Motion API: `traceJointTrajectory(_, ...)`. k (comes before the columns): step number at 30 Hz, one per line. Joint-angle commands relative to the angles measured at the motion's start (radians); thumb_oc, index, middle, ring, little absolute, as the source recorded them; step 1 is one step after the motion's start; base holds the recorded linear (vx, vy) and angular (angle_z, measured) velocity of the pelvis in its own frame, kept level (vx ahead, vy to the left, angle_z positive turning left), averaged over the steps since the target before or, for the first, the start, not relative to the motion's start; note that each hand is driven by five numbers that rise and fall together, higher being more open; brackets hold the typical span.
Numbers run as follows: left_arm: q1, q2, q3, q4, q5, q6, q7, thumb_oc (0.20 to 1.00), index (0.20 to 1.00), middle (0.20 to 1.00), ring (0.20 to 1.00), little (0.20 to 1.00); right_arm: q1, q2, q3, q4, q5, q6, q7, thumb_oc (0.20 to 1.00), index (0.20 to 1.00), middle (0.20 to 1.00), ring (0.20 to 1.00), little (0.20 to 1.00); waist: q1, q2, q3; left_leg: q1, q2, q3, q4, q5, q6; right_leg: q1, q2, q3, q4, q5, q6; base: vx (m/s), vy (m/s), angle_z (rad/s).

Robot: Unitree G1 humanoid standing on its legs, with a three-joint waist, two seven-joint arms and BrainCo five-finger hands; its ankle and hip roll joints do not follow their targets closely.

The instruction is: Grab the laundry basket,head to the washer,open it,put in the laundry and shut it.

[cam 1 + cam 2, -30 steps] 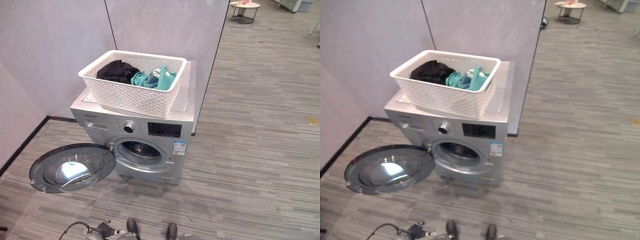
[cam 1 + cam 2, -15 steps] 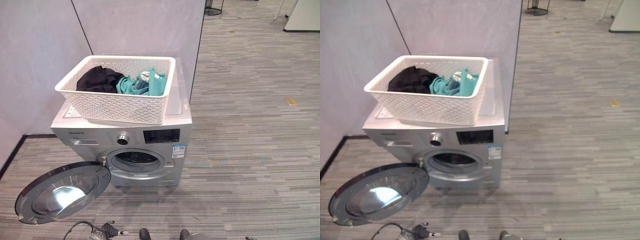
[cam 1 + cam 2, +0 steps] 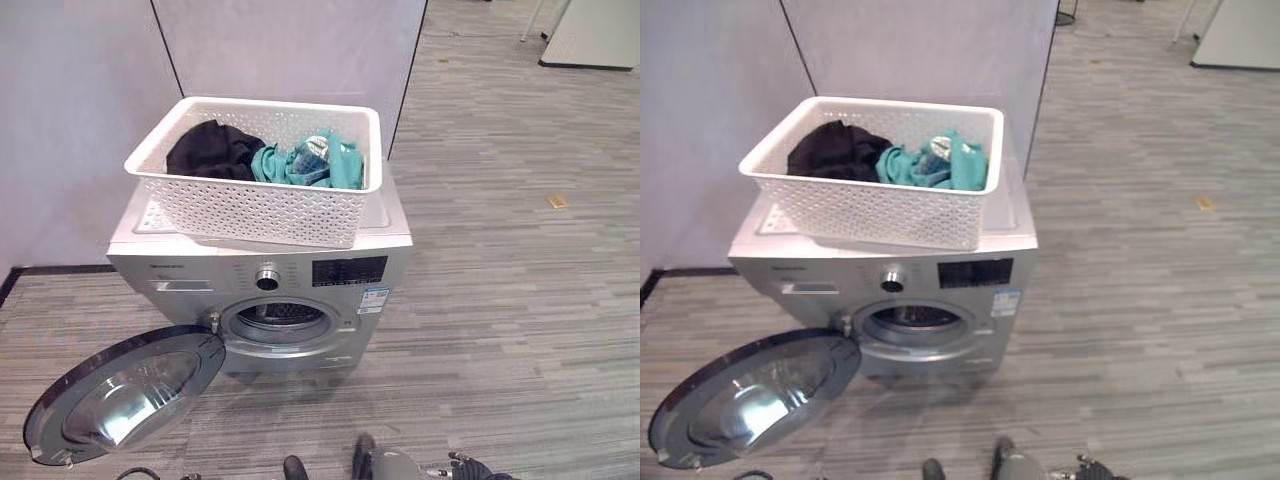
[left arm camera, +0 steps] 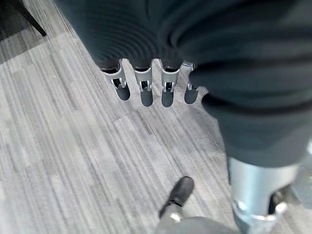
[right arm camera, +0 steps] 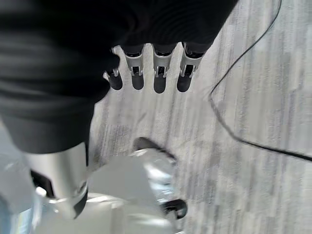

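Laundry basket (image 3: 262, 190): atop washer (image 3: 262, 272), black and teal laundry (image 3: 270, 157) inside | washer door (image 3: 125, 393): swung open, near left | our left hand (image 4: 146, 83), right hand (image 5: 151, 73): fingers straight, empty | left, we judge: loading, shutting.

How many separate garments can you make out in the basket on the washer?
2 visible: a black garment at the left of the white basket, and a teal garment bunched toward its right. More could lie hidden underneath them.
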Motion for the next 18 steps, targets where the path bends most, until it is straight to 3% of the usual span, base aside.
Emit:
traceJointTrajectory(1,-0.034,0.018,0.037,0.000,0.030,-0.019,0.000,1.000,1.000,1.000,1.000,1.000,-0.019,-0.022,0.026,0.030,0.008,-0.022,-0.014,1.000,1.000,1.000,1.000,1.000,-0.022,-0.005,0.015,0.003,-0.013,-0.009,0.061,-0.008,-0.107,0.002,0.008,-0.028,-0.100,0.180,-0.011,0.14,-0.086,0.23)
traceJointTrajectory(6,-0.041,-0.003,0.005,-0.017,0.037,-0.024,-0.003,1.000,1.000,1.000,1.000,1.000,-0.015,-0.036,0.029,0.047,-0.004,-0.021,-0.017,1.000,1.000,1.000,1.000,1.000,-0.022,-0.002,-0.022,0.002,-0.003,-0.013,0.105,-0.040,-0.125,0.085,0.033,-0.027,-0.169,0.156,-0.028,0.15,-0.116,0.29)
traceJointTrajectory(9,-0.041,-0.013,-0.009,-0.031,0.036,-0.031,-0.008,1.000,1.000,1.000,1.000,1.000,-0.022,-0.046,0.035,0.049,-0.012,-0.019,-0.016,1.000,1.000,1.000,1.000,1.000,-0.020,0.001,-0.031,-0.012,0.019,-0.015,0.204,-0.059,-0.139,0.098,0.045,-0.017,-0.173,0.133,-0.044,0.14,-0.130,-0.05)
traceJointTrajectory(11,-0.052,-0.012,-0.021,-0.046,0.028,-0.035,-0.006,1.000,1.000,1.000,1.000,1.000,-0.031,-0.063,0.041,0.047,-0.013,-0.021,-0.021,1.000,1.000,1.000,1.000,1.000,-0.019,-0.009,-0.013,-0.080,0.107,0.015,0.431,-0.007,-0.193,0.132,0.053,-0.019,-0.175,0.106,-0.075,0.09,-0.165,-0.02)
traceJointTrajectory(12,-0.052,-0.012,-0.021,-0.046,0.028,-0.035,-0.006,1.000,1.000,1.000,1.000,1.000,-0.031,-0.062,0.041,0.047,-0.013,-0.021,-0.021,1.000,1.000,1.000,1.000,1.000,-0.020,-0.008,-0.013,-0.084,0.110,0.014,0.437,-0.009,-0.194,0.131,0.054,-0.019,-0.176,0.105,-0.076,0.07,-0.117,0.07)
traceJointTrajectory(14,-0.065,-0.010,-0.021,-0.057,0.011,-0.032,0.000,1.000,1.000,1.000,1.000,1.000,-0.035,-0.075,0.047,0.042,-0.019,-0.020,-0.024,1.000,1.000,1.000,1.000,1.000,-0.011,-0.012,0.010,-0.141,0.180,0.028,0.592,0.066,-0.239,0.167,0.060,-0.034,-0.178,0.078,-0.102,0.10,-0.124,0.07)
traceJointTrajectory(16,-0.079,-0.006,-0.025,-0.058,-0.003,-0.031,0.006,1.000,1.000,1.000,1.000,1.000,-0.032,-0.085,0.049,0.041,-0.017,-0.015,-0.024,1.000,1.000,1.000,1.000,1.000,-0.009,-0.003,0.026,-0.213,0.235,0.067,0.589,0.085,-0.264,0.222,0.067,-0.035,-0.201,0.040,-0.103,0.24,-0.034,0.11)
traceJointTrajectory(18,-0.088,0.001,-0.020,-0.059,-0.011,-0.032,0.012,1.000,1.000,1.000,1.000,1.000,-0.035,-0.089,0.052,0.035,-0.021,-0.016,-0.027,1.000,1.000,1.000,1.000,1.000,-0.007,0.006,0.024,-0.261,0.203,0.030,0.440,0.062,-0.231,0.226,0.055,-0.019,-0.205,0.027,-0.090,0.23,0.175,0.28)
